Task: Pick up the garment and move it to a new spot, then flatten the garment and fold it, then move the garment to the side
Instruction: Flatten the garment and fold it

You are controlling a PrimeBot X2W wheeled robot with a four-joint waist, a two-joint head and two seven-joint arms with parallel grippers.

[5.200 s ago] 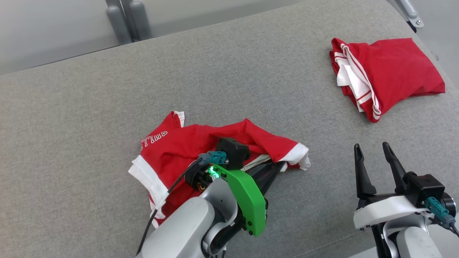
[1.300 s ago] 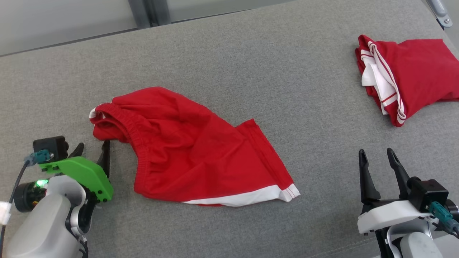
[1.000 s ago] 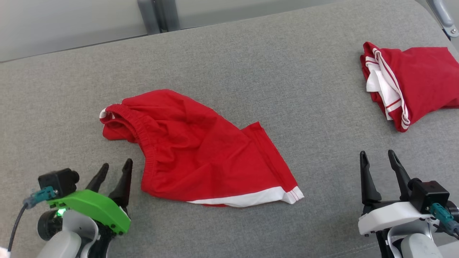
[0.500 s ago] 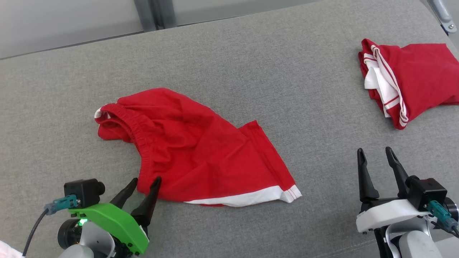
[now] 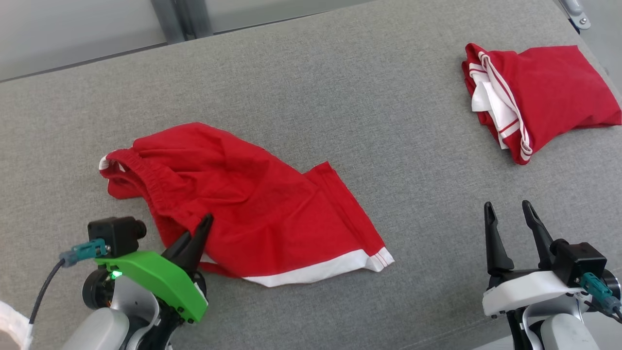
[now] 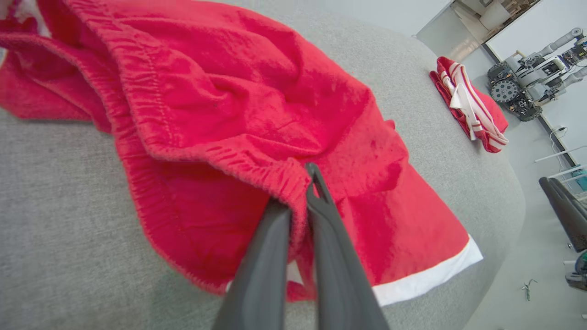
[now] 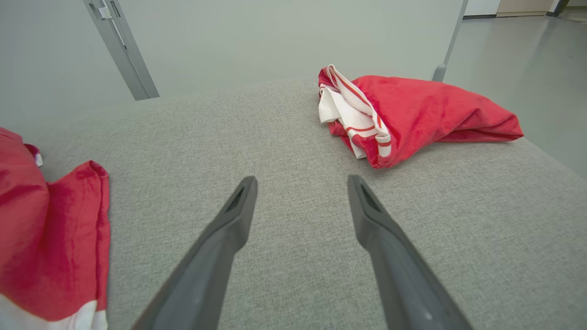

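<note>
The garment (image 5: 252, 204) is a pair of red shorts with a white hem, lying spread and wrinkled on the grey padded surface (image 5: 340, 97). My left gripper (image 5: 204, 223) is shut on its elastic waistband at the near left edge; the left wrist view shows the band (image 6: 257, 160) bunched over the closed fingers (image 6: 321, 215). At the lower right my right gripper (image 5: 508, 211) stands open above bare fabric, well clear of the shorts. In the right wrist view the garment's hem end (image 7: 55, 238) lies at the left, apart from the spread fingers.
A second red and white garment (image 5: 534, 97) lies folded at the far right of the surface, also seen in the right wrist view (image 7: 412, 114). Metal legs (image 5: 175, 19) stand behind the far edge. Other robots (image 6: 532, 78) stand across the room.
My left gripper moved in from the left to the waistband and closed on it. The head camera shifted a little. The right gripper has stayed open and still.
</note>
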